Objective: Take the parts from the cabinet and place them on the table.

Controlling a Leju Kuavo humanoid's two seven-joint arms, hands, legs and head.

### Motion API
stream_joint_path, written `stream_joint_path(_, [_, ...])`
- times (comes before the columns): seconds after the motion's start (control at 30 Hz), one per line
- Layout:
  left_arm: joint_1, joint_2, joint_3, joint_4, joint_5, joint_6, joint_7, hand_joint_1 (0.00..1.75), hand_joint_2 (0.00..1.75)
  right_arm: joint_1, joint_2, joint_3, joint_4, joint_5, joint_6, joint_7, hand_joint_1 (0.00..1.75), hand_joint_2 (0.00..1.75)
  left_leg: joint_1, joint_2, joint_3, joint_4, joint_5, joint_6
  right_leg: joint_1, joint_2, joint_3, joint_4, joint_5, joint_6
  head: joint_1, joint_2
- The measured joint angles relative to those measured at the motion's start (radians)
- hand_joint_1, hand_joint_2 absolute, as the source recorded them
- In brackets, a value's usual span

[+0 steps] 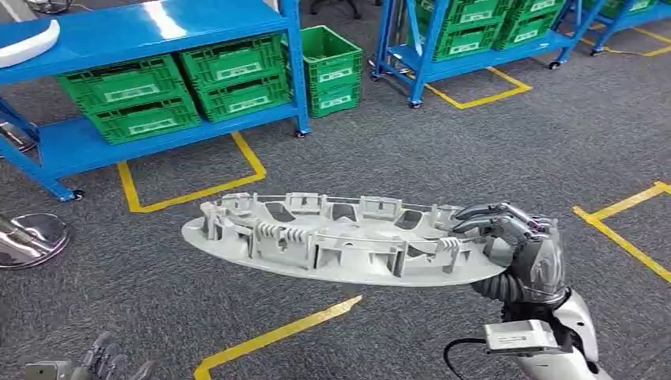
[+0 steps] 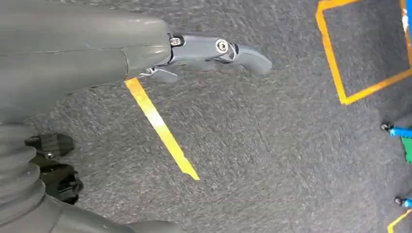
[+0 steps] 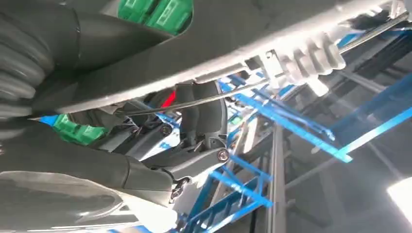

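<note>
A large grey oval plastic part (image 1: 332, 241) with ribs and clips on its upper face hangs level above the carpet in the head view. My right hand (image 1: 518, 245) grips its right end, fingers curled over the rim. In the right wrist view the part (image 3: 233, 43) crosses the picture close up, with the fingers (image 3: 204, 116) wrapped around its edge. My left hand (image 1: 103, 360) hangs low at the lower left, holding nothing. The left wrist view shows its fingers (image 2: 214, 48) stretched out over the grey floor.
Blue racks (image 1: 158, 47) with green crates (image 1: 174, 87) stand at the back left; a stack of green crates (image 1: 332, 67) sits beside them. More blue racks (image 1: 475, 39) stand at the back right. Yellow tape lines (image 1: 277, 336) mark the carpet. A shiny metal base (image 1: 32, 237) is at left.
</note>
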Motion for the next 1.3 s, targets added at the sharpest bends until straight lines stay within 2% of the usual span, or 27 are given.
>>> stream_joint_path(0.03, [0.0,-0.001,0.001,0.0,-0.002,-0.002,0.0,0.0,1.75,-0.002,0.0,0.0,0.0,0.0,0.0,0.0,1.75,1.75,-0.006,0.008,0.001,0.002,-0.003,-0.005,0.008,-0.048,0.025,-0.051,-0.016,-0.005,0.001,0.0])
stream_joint_path(0.07, [0.0,-0.003,0.004,0.0,-0.003,-0.003,0.0,0.0,1.75,-0.003,0.0,0.0,0.0,0.001,0.002,0.0,1.75,1.75,-0.011,0.016,-0.002,0.007,-0.007,-0.011,0.009,-0.032,0.032,-0.054,-0.008,-0.02,-0.002,0.0])
stream_joint_path(0.17, [-0.002,-0.008,0.008,0.0,-0.007,-0.011,-0.005,0.0,1.75,-0.002,0.001,-0.002,0.001,0.0,0.001,0.0,1.75,1.75,-0.011,0.045,0.003,0.006,-0.006,-0.022,0.012,0.001,0.022,-0.051,-0.004,-0.036,0.0,0.0])
stream_joint_path(0.2, [-0.002,-0.008,0.01,0.0,-0.01,-0.012,-0.006,0.0,1.75,-0.002,0.002,-0.002,0.001,0.0,0.001,0.0,1.75,1.75,-0.008,0.039,0.001,0.011,-0.015,-0.031,0.003,0.011,0.024,-0.057,0.003,-0.045,-0.002,0.0])
stream_joint_path(0.23, [-0.001,-0.008,0.014,0.0,-0.012,-0.013,-0.007,0.0,1.75,-0.002,0.002,-0.003,0.001,0.0,0.0,0.0,1.75,1.75,-0.005,-0.006,-0.005,0.032,-0.037,-0.038,0.003,0.019,0.021,-0.057,0.005,-0.049,-0.005,0.0])
stream_joint_path(0.27, [-0.002,-0.008,0.016,0.0,-0.013,-0.013,-0.009,0.0,1.75,-0.005,0.002,-0.003,0.003,-0.001,0.0,0.0,1.75,1.75,-0.001,-0.045,-0.031,0.096,-0.083,-0.042,0.002,0.029,0.018,-0.057,0.007,-0.053,-0.008,0.0])
stream_joint_path(0.33, [0.0,-0.009,0.022,0.0,-0.014,-0.013,-0.01,0.0,1.75,-0.005,0.004,-0.002,0.005,-0.001,0.0,-0.001,1.75,1.75,0.002,-0.065,-0.1,0.257,-0.161,-0.046,0.003,0.051,0.012,-0.056,0.01,-0.057,-0.007,0.0])
stream_joint_path(0.37, [0.0,-0.01,0.023,0.0,-0.015,-0.013,-0.01,0.0,1.75,-0.005,0.004,-0.002,0.008,-0.001,0.0,0.0,1.75,1.75,0.002,-0.066,-0.125,0.314,-0.175,-0.046,0.003,0.064,0.011,-0.056,0.01,-0.057,-0.008,0.0])
stream_joint_path(0.4, [0.0,-0.01,0.024,0.001,-0.015,-0.013,-0.01,0.0,1.75,-0.004,0.004,-0.002,0.011,-0.001,0.0,0.0,1.75,1.75,0.002,-0.067,-0.126,0.317,-0.161,-0.045,0.004,0.078,0.011,-0.054,0.011,-0.057,-0.007,0.0])
stream_joint_path(0.47, [-0.001,-0.01,0.025,0.001,-0.015,-0.013,-0.011,0.0,1.75,-0.004,0.005,-0.002,0.014,-0.001,0.0,0.0,1.75,1.75,0.002,-0.073,-0.074,0.206,-0.08,-0.039,0.004,0.103,0.012,-0.051,0.012,-0.055,-0.008,0.0])
stream_joint_path(0.5, [-0.001,-0.01,0.025,0.001,-0.015,-0.013,-0.012,0.0,1.75,-0.005,0.005,-0.002,0.014,-0.001,0.0,0.0,1.75,1.75,0.002,-0.094,-0.03,0.107,-0.029,-0.033,0.004,0.117,0.013,-0.05,0.013,-0.053,-0.009,0.0])
stream_joint_path(0.53, [-0.001,-0.01,0.027,0.001,-0.015,-0.013,-0.012,0.0,1.75,-0.005,0.005,-0.002,0.014,-0.001,0.0,0.0,1.75,1.75,0.005,-0.145,-0.002,0.04,-0.009,-0.026,0.001,0.126,0.01,-0.05,0.014,-0.05,-0.008,0.0])
stream_joint_path(0.57, [0.0,-0.01,0.03,0.001,-0.015,-0.013,-0.012,0.0,1.75,-0.009,0.005,-0.002,0.015,-0.001,0.0,0.0,1.75,1.75,0.009,-0.16,0.004,0.021,-0.015,-0.024,0.008,0.139,0.003,-0.044,0.015,-0.044,-0.006,0.0])
stream_joint_path(0.63, [-0.001,-0.013,0.031,0.001,-0.016,-0.019,-0.017,0.0,1.75,-0.006,0.006,-0.002,0.016,-0.002,-0.001,-0.002,1.75,1.75,0.004,-0.144,0.003,0.017,-0.02,-0.025,-0.001,0.159,-0.01,-0.046,0.024,-0.029,-0.006,0.0])
stream_joint_path(0.7, [-0.003,-0.017,0.032,0.0,-0.018,-0.022,-0.017,0.0,1.75,-0.005,0.006,-0.002,0.016,-0.001,-0.002,-0.002,1.75,1.75,0.01,-0.117,0.006,0.0,-0.008,-0.012,-0.001,0.178,-0.016,-0.05,0.03,-0.015,-0.007,0.0])
stream_joint_path(0.73, [-0.004,-0.018,0.035,0.0,-0.021,-0.022,-0.017,0.0,1.75,-0.002,0.006,-0.004,0.016,-0.001,-0.003,-0.002,1.75,1.75,0.01,-0.102,0.009,-0.004,-0.005,-0.007,0.003,0.124,-0.033,-0.031,0.012,-0.014,-0.005,0.0])
stream_joint_path(0.77, [-0.003,-0.02,0.035,0.0,-0.022,-0.022,-0.018,0.0,1.75,-0.008,0.006,-0.003,0.016,-0.001,-0.003,-0.002,1.75,1.75,0.009,-0.092,0.008,-0.005,-0.005,-0.003,0.003,0.083,-0.054,0.018,-0.023,-0.012,0.005,0.0])
stream_joint_path(0.83, [0.0,-0.025,0.038,0.0,-0.025,-0.025,-0.018,0.0,1.75,-0.007,0.006,-0.003,0.017,-0.004,-0.003,-0.002,1.75,1.75,0.006,-0.066,0.006,-0.004,-0.005,-0.002,0.001,0.05,-0.125,0.178,-0.099,-0.004,0.005,0.0])
stream_joint_path(0.87, [0.0,-0.026,0.04,0.0,-0.026,-0.026,-0.018,0.0,1.75,-0.007,0.007,-0.003,0.019,-0.008,-0.001,-0.002,1.75,1.75,0.006,-0.052,0.004,-0.002,-0.005,-0.002,0.0,0.046,-0.156,0.245,-0.121,-0.001,0.006,0.0])
stream_joint_path(0.9, [-0.001,-0.026,0.042,0.001,-0.028,-0.03,-0.018,0.0,1.75,-0.007,0.007,-0.003,0.021,-0.012,0.0,-0.002,1.75,1.75,0.006,-0.039,0.004,-0.002,-0.005,-0.002,-0.001,0.042,-0.161,0.262,-0.117,0.001,0.005,0.0])
stream_joint_path(0.97, [-0.005,-0.029,0.047,0.001,-0.034,-0.037,-0.018,0.0,1.75,-0.007,0.007,-0.003,0.024,-0.017,0.002,-0.002,1.75,1.75,0.006,-0.02,0.005,-0.001,-0.007,-0.004,-0.002,0.033,-0.1,0.162,-0.057,0.001,0.006,0.0])
stream_joint_path(1.03, [-0.005,-0.034,0.051,0.001,-0.037,-0.042,-0.018,0.0,1.75,-0.009,0.007,-0.003,0.024,-0.019,0.003,-0.002,1.75,1.75,0.006,-0.004,0.009,0.003,-0.012,-0.012,-0.001,0.002,0.007,-0.021,0.007,-0.003,0.006,0.0])
stream_joint_path(1.07, [-0.005,-0.035,0.051,0.0,-0.039,-0.042,-0.018,0.0,1.75,-0.009,0.007,-0.003,0.024,-0.019,0.004,-0.001,1.75,1.75,0.003,0.003,0.008,0.001,-0.013,-0.017,0.008,-0.025,0.017,-0.044,-0.02,-0.013,0.005,0.0])
stream_joint_path(1.2, [-0.007,-0.037,0.058,0.0,-0.044,-0.045,-0.019,0.0,1.75,-0.013,0.008,-0.004,0.024,-0.018,0.004,-0.001,1.75,1.75,-0.001,0.03,0.008,0.009,-0.017,-0.035,0.009,0.013,0.014,-0.044,-0.007,-0.037,0.003,0.0])
stream_joint_path(1.23, [-0.008,-0.037,0.059,0.0,-0.045,-0.046,-0.019,0.0,1.75,-0.012,0.008,-0.004,0.024,-0.017,0.003,-0.001,1.75,1.75,0.002,0.021,0.007,0.014,-0.028,-0.042,0.003,0.021,0.017,-0.048,-0.002,-0.045,0.003,0.0])
stream_joint_path(1.27, [-0.007,-0.038,0.063,0.0,-0.045,-0.049,-0.02,0.0,1.75,-0.013,0.008,-0.005,0.024,-0.013,0.002,-0.002,1.75,1.75,0.005,-0.027,-0.004,0.048,-0.058,-0.047,0.002,0.03,0.015,-0.048,0.0,-0.048,-0.002,0.0])
stream_joint_path(1.3, [-0.007,-0.039,0.065,0.0,-0.045,-0.052,-0.019,0.0,1.75,-0.016,0.008,-0.004,0.024,-0.008,0.001,-0.001,1.75,1.75,0.006,-0.051,-0.034,0.116,-0.1,-0.049,0.002,0.039,0.014,-0.048,0.001,-0.052,-0.004,0.0])
